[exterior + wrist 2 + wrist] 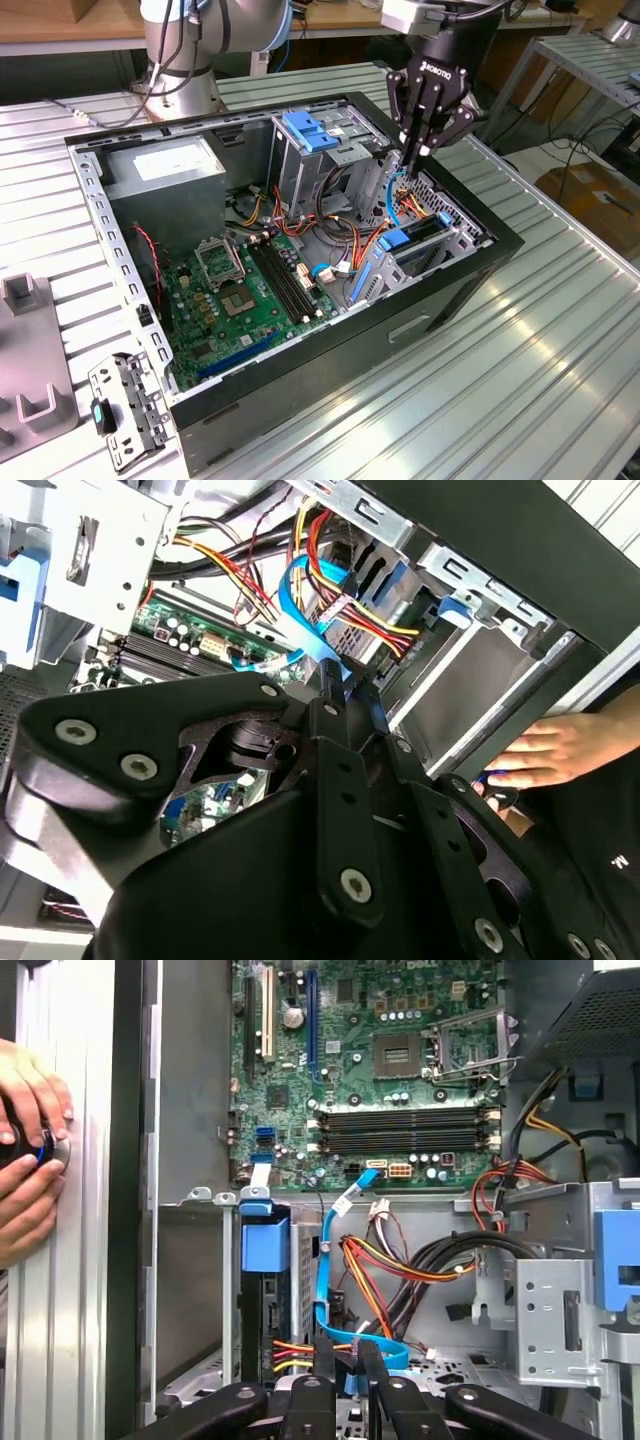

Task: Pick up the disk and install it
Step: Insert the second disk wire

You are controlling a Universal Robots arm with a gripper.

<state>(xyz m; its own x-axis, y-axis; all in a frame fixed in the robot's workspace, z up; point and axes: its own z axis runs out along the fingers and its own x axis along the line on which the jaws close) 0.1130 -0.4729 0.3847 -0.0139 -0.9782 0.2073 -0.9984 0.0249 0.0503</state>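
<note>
Exterior view has the gripper [420, 150] hanging over the open computer case [500, 250], fingers slightly open around the light-blue cable; the disk [410, 238] already sits in the bay by the case's front edge.

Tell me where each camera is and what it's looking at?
Exterior view: off the arm, looking down on the open computer case; the arm and gripper show.
First wrist view: on the arm, looking into the case at the motherboard and disk.
Second wrist view: on the arm, behind the gripper's black links.
Both wrist views share the light-blue cable.
</note>
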